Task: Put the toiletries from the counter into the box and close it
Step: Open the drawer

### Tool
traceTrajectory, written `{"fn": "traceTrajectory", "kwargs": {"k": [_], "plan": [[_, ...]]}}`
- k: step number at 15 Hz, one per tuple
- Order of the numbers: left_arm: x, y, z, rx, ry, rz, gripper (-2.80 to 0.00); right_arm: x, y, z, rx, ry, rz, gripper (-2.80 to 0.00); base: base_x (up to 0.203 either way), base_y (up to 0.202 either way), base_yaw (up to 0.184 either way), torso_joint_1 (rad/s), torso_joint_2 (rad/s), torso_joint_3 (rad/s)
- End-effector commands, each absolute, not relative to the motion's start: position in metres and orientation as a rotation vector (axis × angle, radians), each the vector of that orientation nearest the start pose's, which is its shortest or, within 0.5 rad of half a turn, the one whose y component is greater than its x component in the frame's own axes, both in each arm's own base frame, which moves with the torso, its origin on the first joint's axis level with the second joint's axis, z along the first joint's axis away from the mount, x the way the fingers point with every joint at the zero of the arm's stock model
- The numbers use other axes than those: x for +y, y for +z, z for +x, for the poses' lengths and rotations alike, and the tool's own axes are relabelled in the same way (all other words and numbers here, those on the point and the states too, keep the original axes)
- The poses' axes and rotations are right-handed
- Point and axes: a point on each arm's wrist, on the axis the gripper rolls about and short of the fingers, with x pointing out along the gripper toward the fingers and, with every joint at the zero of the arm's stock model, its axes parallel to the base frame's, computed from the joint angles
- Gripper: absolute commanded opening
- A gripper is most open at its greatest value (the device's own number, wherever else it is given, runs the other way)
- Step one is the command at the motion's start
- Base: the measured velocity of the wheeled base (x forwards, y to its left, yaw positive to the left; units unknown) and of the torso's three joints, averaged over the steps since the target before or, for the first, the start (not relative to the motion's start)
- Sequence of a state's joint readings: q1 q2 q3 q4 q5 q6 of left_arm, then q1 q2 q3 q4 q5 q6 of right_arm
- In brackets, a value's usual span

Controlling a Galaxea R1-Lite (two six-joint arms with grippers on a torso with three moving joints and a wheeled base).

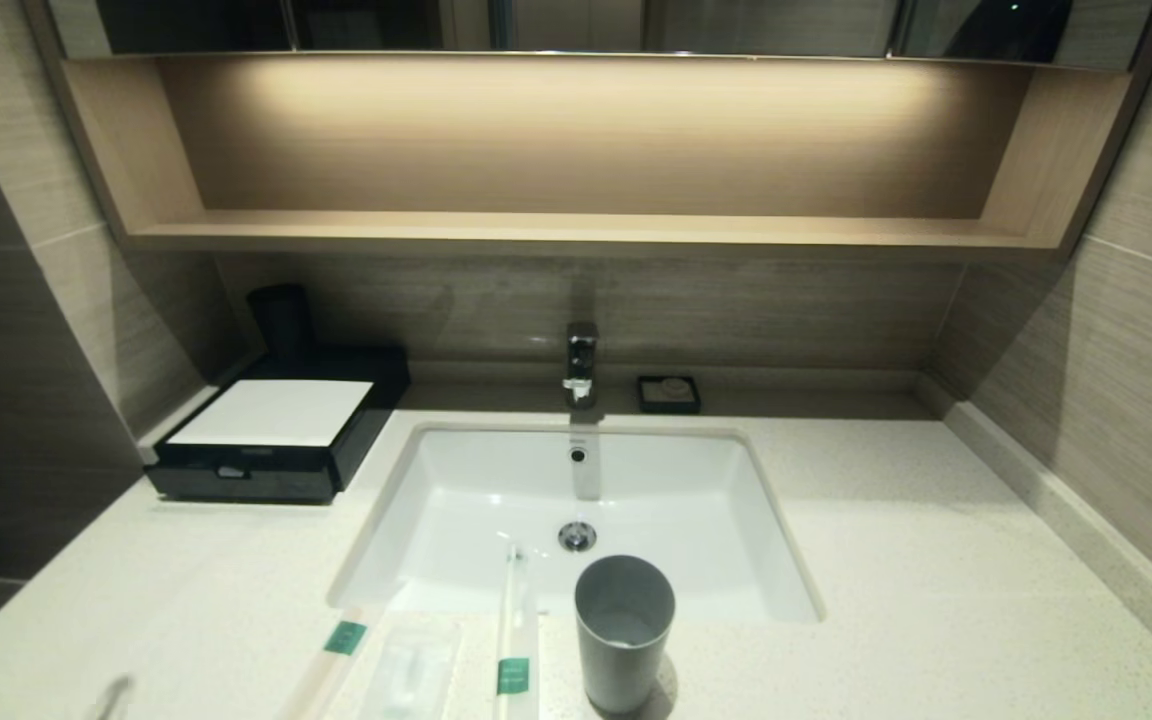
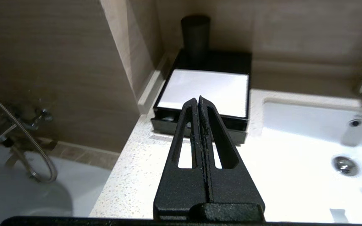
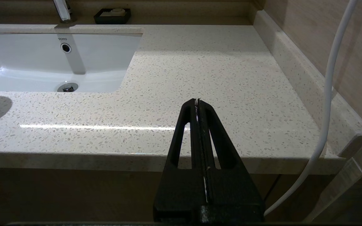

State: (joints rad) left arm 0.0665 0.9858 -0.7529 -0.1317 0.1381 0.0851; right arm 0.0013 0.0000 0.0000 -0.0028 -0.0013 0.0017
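Two cream paper-wrapped sticks with green bands lie at the counter's [image 1: 936,560] front edge, one left [image 1: 334,655], one [image 1: 514,640] reaching over the sink rim. A flat translucent packet [image 1: 408,668] lies between them. The black box with a white top [image 1: 276,412] stands at the back left; its front drawer [image 2: 168,124] is pulled out a little. My left gripper [image 2: 199,99] is shut and empty, above the counter in front of the box [image 2: 206,88]. My right gripper [image 3: 196,100] is shut and empty, before the counter's [image 3: 215,62] front right edge.
A grey cup [image 1: 624,630] stands next to the right-hand stick, in front of the white sink [image 1: 696,520]. A faucet [image 1: 581,360] and a small black soap dish [image 1: 669,393] stand behind the sink. A black cup [image 1: 281,320] stands on the back left of the box's top. Walls close both sides.
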Motion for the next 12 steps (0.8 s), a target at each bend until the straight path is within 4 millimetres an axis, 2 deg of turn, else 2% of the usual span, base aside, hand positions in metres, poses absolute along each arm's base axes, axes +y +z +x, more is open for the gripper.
{"fn": "traceTrajectory", "kwargs": {"k": [1,4,6,8,12], "plan": [[0.031,0.256,0.188,0.288,0.26,0.106,-2.8,0.0,0.075,-0.023,-0.003,0.0,0.002,-2.8,0.0,0.0,0.0,0.0,0.0,0.0],[0.066,0.245,0.232,0.378,0.287,0.112,-2.8,0.0,0.075,-0.023,-0.002,0.0,0.002,-2.8,0.0,0.0,0.0,0.0,0.0,0.0],[0.092,0.238,0.241,0.406,0.277,0.097,-2.8,0.0,0.075,-0.023,-0.002,0.0,0.002,-2.8,0.0,0.0,0.0,0.0,0.0,0.0],[0.102,0.225,0.251,0.44,0.229,0.087,-2.8,0.0,0.075,-0.023,-0.002,0.0,0.002,-2.8,0.0,0.0,0.0,0.0,0.0,0.0],[0.106,0.202,0.261,0.502,0.157,0.056,-2.8,0.0,0.075,-0.023,-0.002,0.0,0.002,-2.8,0.0,0.0,0.0,0.0,0.0,0.0]]}}
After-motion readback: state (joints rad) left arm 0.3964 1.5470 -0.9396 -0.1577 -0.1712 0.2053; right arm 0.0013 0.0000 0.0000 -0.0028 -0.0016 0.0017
